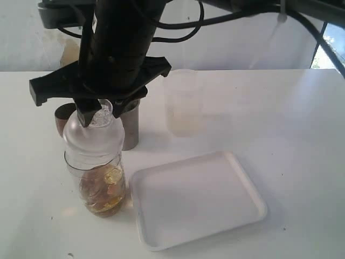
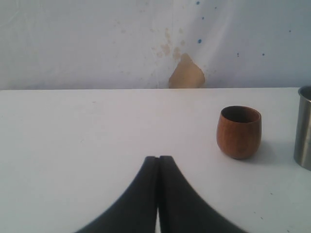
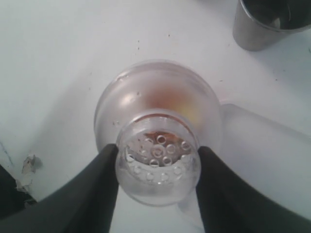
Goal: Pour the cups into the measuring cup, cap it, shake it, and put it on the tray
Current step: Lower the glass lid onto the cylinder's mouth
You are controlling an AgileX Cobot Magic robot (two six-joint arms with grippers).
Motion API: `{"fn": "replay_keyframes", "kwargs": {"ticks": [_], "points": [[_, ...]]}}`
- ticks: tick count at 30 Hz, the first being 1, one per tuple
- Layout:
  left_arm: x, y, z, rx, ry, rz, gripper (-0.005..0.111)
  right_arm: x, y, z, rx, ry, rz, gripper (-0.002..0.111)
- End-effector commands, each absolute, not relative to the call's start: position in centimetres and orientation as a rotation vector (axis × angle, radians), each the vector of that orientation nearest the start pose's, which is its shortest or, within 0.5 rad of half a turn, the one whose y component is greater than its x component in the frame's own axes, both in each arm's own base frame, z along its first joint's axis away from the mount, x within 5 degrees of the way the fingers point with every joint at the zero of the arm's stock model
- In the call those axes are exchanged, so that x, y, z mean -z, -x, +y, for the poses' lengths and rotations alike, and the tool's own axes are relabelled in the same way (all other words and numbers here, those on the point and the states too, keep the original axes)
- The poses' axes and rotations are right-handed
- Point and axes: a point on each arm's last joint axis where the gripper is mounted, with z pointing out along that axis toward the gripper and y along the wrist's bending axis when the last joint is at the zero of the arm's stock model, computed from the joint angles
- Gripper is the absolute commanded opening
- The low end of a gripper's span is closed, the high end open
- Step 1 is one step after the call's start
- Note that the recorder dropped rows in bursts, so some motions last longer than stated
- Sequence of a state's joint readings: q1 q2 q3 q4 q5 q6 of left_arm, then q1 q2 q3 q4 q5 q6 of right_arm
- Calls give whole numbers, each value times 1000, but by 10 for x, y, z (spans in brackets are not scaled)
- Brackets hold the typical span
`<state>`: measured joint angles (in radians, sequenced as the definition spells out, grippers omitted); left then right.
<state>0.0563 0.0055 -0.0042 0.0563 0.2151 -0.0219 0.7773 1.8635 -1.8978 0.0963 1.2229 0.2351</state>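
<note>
- I found the right gripper (image 3: 156,165) clamped on the perforated neck of the frosted domed cap (image 1: 92,137), one finger on each side. Its arm had reached across to the left of the scene.
- The measuring cup (image 1: 99,181) stood upright on the table (image 1: 291,135), near left, just beside the tray (image 1: 194,205) but not on it. Yellow-brown contents lay in its bottom.
- The left gripper (image 2: 158,162) was clenched on nothing, its fingertips pressed together over bare table.
- Judgement: pouring looked finished, and setting the cap onto the measuring cup was the step in hand.
- Recommendation: the hold was on the cap alone, so any lift would load the joint between cap and cup.
  - I would confirm the cap's seating first.
  - I would keep the shake short, minding the holes in the neck.
  - I would set the base flat in the tray's middle before releasing.
- Only the right wrist view showed the holes clearly.
- Only the exterior view showed the frosted plastic cup (image 1: 183,102) farther back.
- Only the left wrist view showed the wooden cup (image 2: 239,132) whole, upright and apart from the steel tumbler (image 2: 303,128). The exterior view showed just its edge behind the arm.
- I could not tell whether either cup was empty.
</note>
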Motion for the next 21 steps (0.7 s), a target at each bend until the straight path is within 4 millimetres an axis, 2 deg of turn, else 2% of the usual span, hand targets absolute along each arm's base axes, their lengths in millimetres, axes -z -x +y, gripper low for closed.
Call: {"fn": "replay_keyframes", "kwargs": {"ticks": [1, 15, 21], "points": [[-195, -56, 4, -76, 20, 1688, 0, -362, -281, 285, -415, 714, 2621, 0], [-195, -56, 4, -76, 20, 1688, 0, -338, -289, 296, -415, 723, 2685, 0], [-195, -56, 4, -76, 20, 1688, 0, -337, -289, 296, -411, 724, 2686, 0]]}}
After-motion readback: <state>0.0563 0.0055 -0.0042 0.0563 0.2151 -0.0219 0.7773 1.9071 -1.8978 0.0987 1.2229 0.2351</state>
